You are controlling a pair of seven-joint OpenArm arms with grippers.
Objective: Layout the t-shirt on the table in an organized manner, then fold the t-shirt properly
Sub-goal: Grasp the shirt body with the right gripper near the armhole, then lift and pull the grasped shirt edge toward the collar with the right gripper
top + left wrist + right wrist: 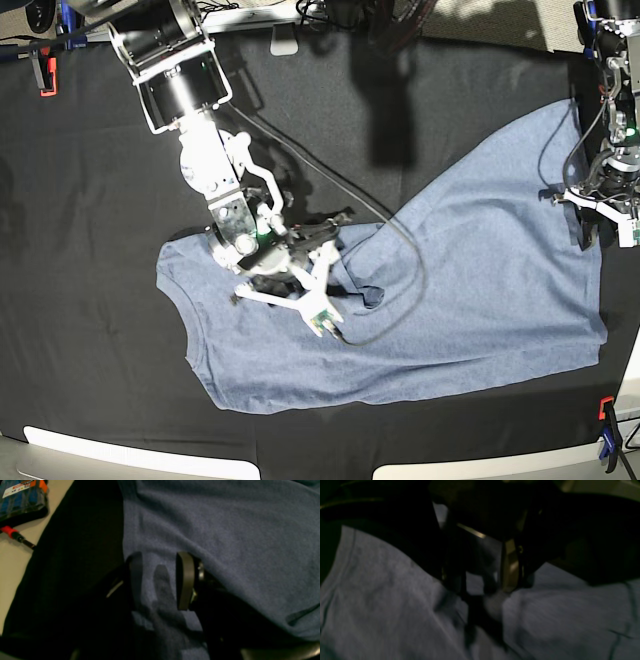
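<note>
Left gripper (160, 580) open astride t-shirt (450, 300) edge; right gripper (482, 580) part open above fabric bunch, view dark. Shirt spread crooked on table (100, 200), wrinkled; straightening unfinished, folding not begun.

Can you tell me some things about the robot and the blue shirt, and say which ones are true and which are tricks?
1. The t-shirt lies on a black table. True.
2. The t-shirt is folded into a neat square. False: it lies spread out and rumpled, not folded.
3. The left gripper has its jaws apart over the shirt's edge. True.
4. Both arms are at the same end of the shirt. False: the right gripper is near the neck end, the left at the far edge.
5. The shirt is bright red. False: it is blue-grey.
</note>
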